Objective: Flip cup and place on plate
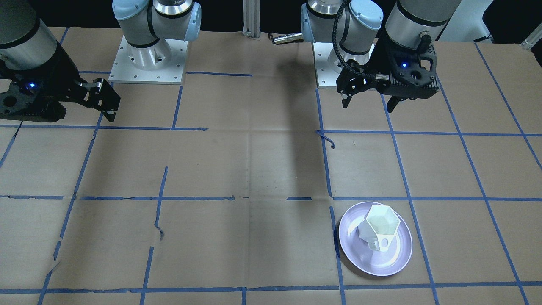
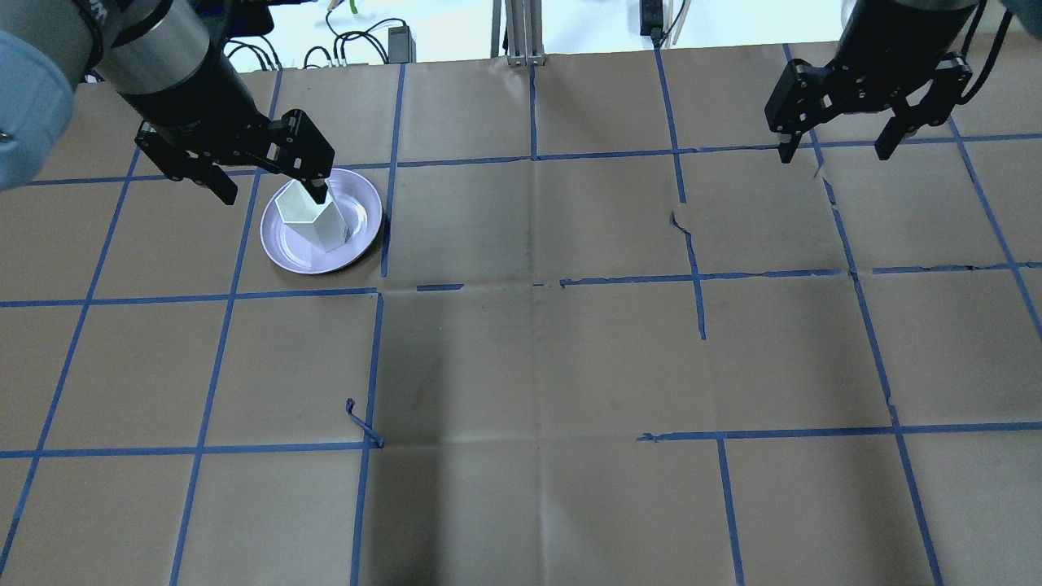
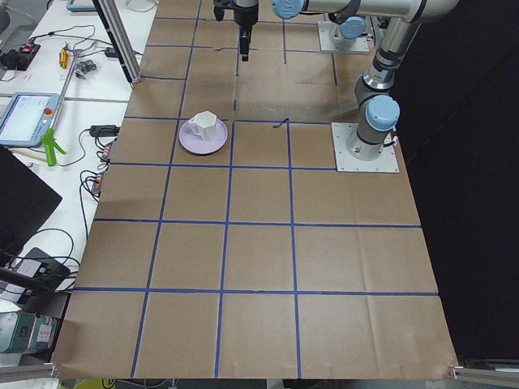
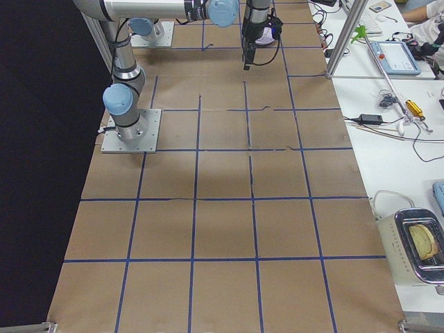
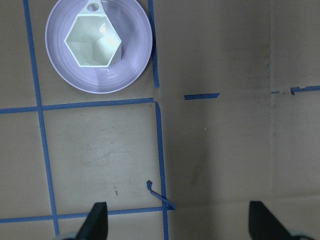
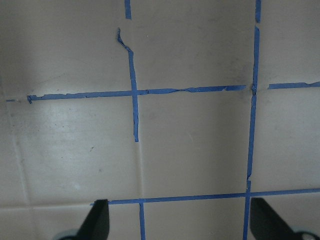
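The white faceted cup (image 1: 381, 224) stands upright, mouth up, on the lavender plate (image 1: 372, 259), with its handle toward the far edge of the table. The overhead view shows the cup (image 2: 309, 216) on the plate (image 2: 285, 248). So does the left wrist view, with the cup (image 5: 93, 40) on the plate (image 5: 131, 65). My left gripper (image 2: 271, 195) is open and empty. It hangs well above the table, between the plate and my base (image 1: 368, 106). My right gripper (image 2: 833, 155) is open and empty, high over bare paper on the other side.
Brown paper with a blue tape grid (image 2: 529, 281) covers the table. Loose tape curls (image 2: 362, 423) stick up in places. The two arm bases (image 1: 148, 59) stand at the robot's edge. A bench with cables and devices (image 3: 32, 113) runs along the far table edge.
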Available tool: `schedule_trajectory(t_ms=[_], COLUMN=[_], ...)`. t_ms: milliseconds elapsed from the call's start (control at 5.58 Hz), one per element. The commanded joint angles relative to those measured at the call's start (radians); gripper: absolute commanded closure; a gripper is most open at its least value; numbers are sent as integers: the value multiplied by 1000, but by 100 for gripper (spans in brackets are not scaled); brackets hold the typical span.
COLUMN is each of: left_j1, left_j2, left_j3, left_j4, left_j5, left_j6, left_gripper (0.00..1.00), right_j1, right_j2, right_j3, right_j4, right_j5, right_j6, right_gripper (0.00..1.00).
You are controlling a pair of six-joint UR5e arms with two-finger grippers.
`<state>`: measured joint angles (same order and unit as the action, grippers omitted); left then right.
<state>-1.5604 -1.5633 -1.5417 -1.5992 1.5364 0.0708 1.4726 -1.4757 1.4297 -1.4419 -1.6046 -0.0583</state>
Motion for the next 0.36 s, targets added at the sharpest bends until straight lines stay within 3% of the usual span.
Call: schedule_trajectory(t_ms=[0, 179], left_j1=[-1, -1], left_j2=[-9, -9], left_j3=[0, 0], left_j4=[7, 7], left_j5=[-7, -7], left_j6=[-6, -6], left_gripper=[2, 2], right_j1=[0, 0], right_j2=[0, 0], right_j3=[0, 0], right_j4=[0, 0], right_j5=[0, 0], right_j6=[0, 0], right_gripper=[0, 0])
